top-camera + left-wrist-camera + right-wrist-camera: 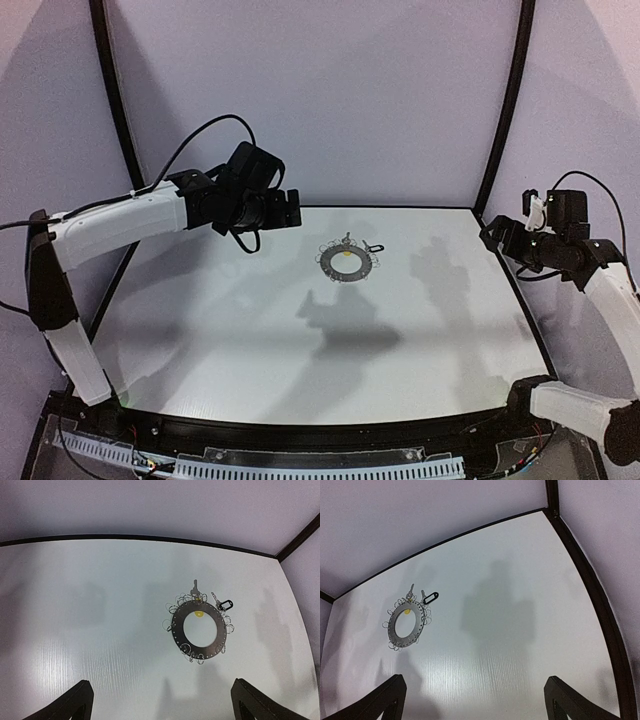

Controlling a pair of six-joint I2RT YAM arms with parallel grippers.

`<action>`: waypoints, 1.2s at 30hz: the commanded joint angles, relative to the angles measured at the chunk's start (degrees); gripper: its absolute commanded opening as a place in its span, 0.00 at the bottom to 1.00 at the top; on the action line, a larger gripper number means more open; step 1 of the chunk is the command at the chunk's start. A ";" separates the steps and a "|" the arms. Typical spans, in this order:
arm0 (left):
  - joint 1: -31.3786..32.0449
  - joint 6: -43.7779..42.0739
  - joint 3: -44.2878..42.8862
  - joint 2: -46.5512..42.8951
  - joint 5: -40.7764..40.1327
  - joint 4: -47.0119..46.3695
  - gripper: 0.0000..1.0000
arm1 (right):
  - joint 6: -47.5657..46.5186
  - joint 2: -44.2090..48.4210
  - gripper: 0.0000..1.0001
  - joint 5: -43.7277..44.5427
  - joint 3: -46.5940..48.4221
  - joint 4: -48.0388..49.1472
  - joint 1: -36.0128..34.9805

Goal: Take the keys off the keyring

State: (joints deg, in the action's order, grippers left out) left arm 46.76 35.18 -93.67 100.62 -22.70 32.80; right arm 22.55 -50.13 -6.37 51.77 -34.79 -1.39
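The keyring is a flat grey hoop fringed with thin wire loops, lying flat on the white table behind its middle. It also shows in the left wrist view and in the right wrist view. The black-headed key lies just outside the hoop's far right rim. The yellow key head shows inside the hoop's hole at its far edge, and a small silver blade sticks out beyond the rim there. My left gripper is open and empty, held above the table to the left of the hoop. My right gripper is open and empty, high at the right edge.
The table has a black border, with pale curtain walls and two black poles behind it. Arm shadows fall on the table in front of and to the right of the hoop.
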 commanded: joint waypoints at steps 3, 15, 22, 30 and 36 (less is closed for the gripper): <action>-0.31 0.89 0.79 -2.97 0.94 1.48 0.99 | -1.56 0.53 0.98 -1.93 -0.48 1.49 0.07; -1.78 2.24 4.28 -4.59 1.96 1.80 0.99 | -3.05 -9.44 0.98 -11.24 1.28 10.76 -2.85; -2.35 4.16 9.03 -7.22 2.68 1.78 0.99 | -6.72 -31.68 0.98 -7.62 12.89 12.99 -13.80; -2.63 5.78 13.60 -10.38 2.17 1.65 0.99 | -11.99 -55.91 0.98 -7.58 30.97 10.59 -19.68; -2.92 7.66 16.44 -11.90 1.69 1.86 0.99 | -9.56 -70.37 0.96 -5.41 42.90 8.57 -20.84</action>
State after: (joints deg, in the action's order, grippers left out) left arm 44.25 41.06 -79.13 91.48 -20.60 33.89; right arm 12.27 -115.00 -13.52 89.62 -24.05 -21.76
